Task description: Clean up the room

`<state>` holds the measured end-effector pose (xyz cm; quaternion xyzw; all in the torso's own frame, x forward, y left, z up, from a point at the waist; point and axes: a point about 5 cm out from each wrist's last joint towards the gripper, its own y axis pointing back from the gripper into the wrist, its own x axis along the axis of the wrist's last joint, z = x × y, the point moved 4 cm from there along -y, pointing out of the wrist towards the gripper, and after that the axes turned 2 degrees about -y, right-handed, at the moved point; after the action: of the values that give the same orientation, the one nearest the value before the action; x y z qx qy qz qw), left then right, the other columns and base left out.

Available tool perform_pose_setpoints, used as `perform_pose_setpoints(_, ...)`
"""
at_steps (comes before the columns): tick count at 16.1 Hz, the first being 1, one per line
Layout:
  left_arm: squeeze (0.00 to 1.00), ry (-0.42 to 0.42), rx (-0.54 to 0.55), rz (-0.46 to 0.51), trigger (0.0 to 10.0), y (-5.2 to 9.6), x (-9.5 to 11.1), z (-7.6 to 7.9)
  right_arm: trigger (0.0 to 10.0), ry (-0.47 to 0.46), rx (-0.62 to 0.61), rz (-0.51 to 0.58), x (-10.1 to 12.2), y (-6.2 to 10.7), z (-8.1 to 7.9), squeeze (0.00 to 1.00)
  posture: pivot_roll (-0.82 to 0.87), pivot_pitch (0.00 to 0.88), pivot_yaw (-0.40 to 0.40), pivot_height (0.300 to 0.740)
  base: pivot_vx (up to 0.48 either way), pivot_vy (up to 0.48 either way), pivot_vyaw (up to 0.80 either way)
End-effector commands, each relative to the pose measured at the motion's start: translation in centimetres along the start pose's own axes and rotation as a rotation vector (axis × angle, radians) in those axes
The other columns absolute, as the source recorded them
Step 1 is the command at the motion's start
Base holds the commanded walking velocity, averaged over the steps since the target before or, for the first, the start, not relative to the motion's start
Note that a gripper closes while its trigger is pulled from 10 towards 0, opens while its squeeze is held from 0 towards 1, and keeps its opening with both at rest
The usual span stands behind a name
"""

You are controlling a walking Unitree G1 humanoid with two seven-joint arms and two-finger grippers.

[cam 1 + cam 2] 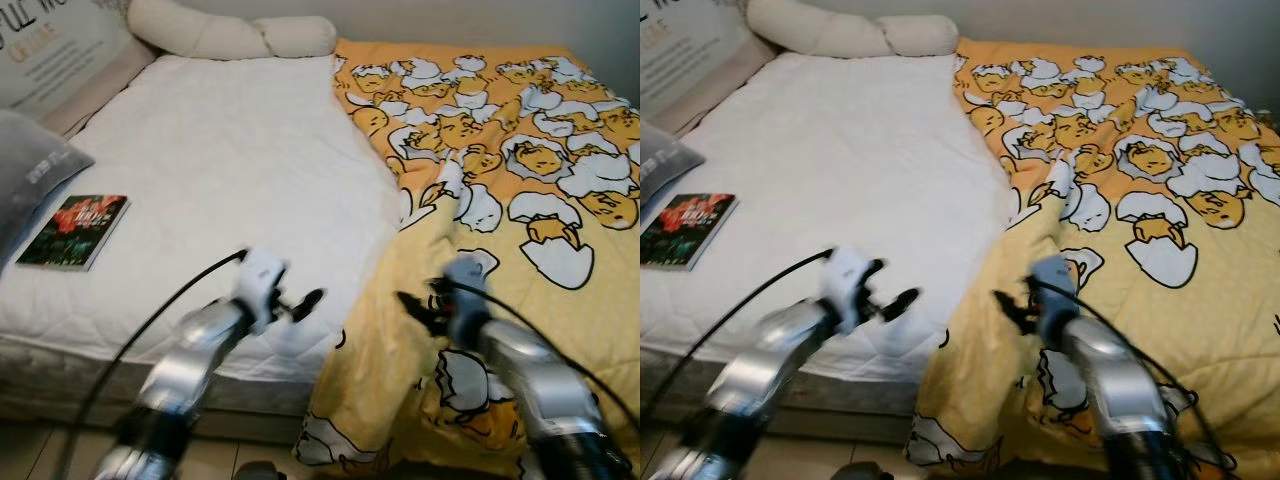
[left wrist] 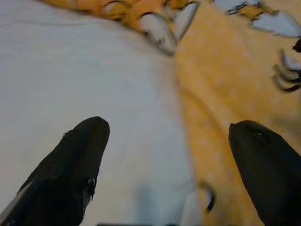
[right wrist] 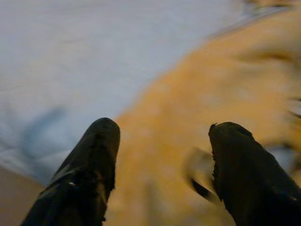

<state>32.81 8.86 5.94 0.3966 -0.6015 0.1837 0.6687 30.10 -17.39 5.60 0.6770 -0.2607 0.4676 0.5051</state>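
Observation:
A yellow blanket printed with egg cartoons covers the right half of the bed and hangs over the front edge. The left half shows the bare white mattress pad. My left gripper hovers open over the white pad near the front edge, close to the blanket's edge. My right gripper is open above the hanging yellow blanket at the front. Both wrist views show spread black fingers with nothing between them. A book with a dark red-and-green cover lies on the pad at the left.
A cream bolster pillow lies along the head of the bed. A grey cushion sits at the left edge, with a lettered headboard panel behind it. A strip of floor shows below the bed's front.

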Motion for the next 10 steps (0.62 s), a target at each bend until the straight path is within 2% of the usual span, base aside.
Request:
perform_pose_setpoints(1, 1.0, 0.005, -0.03, -0.022, 10.0, -0.9, -0.5, 0.5, 10.0, 0.001, -0.054, -0.01, -0.2, 1.3, 1.3, 1.0, -0.07, 0.0, 0.063, 0.74, 0.0, 0.0, 0.0)
perform_pose_setpoints(2, 1.0, -0.002, -0.06, -0.039, 10.0, -2.1, -0.6, 1.0, 10.0, 0.011, -0.104, -0.025, -0.5, 2.9, 2.6, 1.0, -0.12, 0.0, 0.074, 0.74, 0.0, 0.0, 0.0)
perform_pose_setpoints(3, 1.0, -0.004, -0.071, -0.047, 10.0, -2.5, -0.7, 1.2, 10.0, 0.016, -0.123, -0.029, -0.6, 3.5, 3.0, 1.0, -0.12, 0.0, 0.074, 0.74, 0.0, 0.0, 0.0)
perform_pose_setpoints(4, 1.0, -0.001, -0.076, -0.068, 10.0, -3.3, -0.9, 1.3, 10.0, 0.037, -0.143, -0.035, -0.3, 4.9, 3.7, 1.0, -0.16, 0.0, 0.078, 0.74, 0.0, 0.0, 0.0)
perform_pose_setpoints(6, 1.0, 0.029, -0.05, -0.088, 10.0, -4.2, -1.0, 1.0, 10.0, 0.079, -0.07, -0.059, 0.0, 6.8, 3.1, 1.0, -0.19, 0.0, 0.078, 0.74, 0.0, 0.0, 0.0)
perform_pose_setpoints(7, 1.0, 0.046, -0.069, -0.103, 10.0, -4.5, -1.3, 1.5, 10.0, 0.146, -0.025, -0.093, -0.3, 8.1, 2.8, 0.0, -0.21, 0.0, 0.085, 0.74, 0.0, 0.0, 0.0)
perform_pose_setpoints(8, 1.0, 0.052, -0.08, -0.114, 10.0, -4.6, -1.6, 1.7, 10.0, 0.182, -0.044, -0.107, -0.4, 8.6, 3.1, 0.0, -0.22, 0.003, 0.091, 0.74, 0.0, 0.0, 0.0)
perform_pose_setpoints(10, 1.0, 0.058, -0.099, -0.127, 10.0, -4.8, -2.0, 2.3, 10.0, 0.188, -0.074, -0.103, -0.1, 9.4, 3.3, 0.0, -0.24, 0.037, 0.089, 0.74, 0.0, 0.0, 0.0)
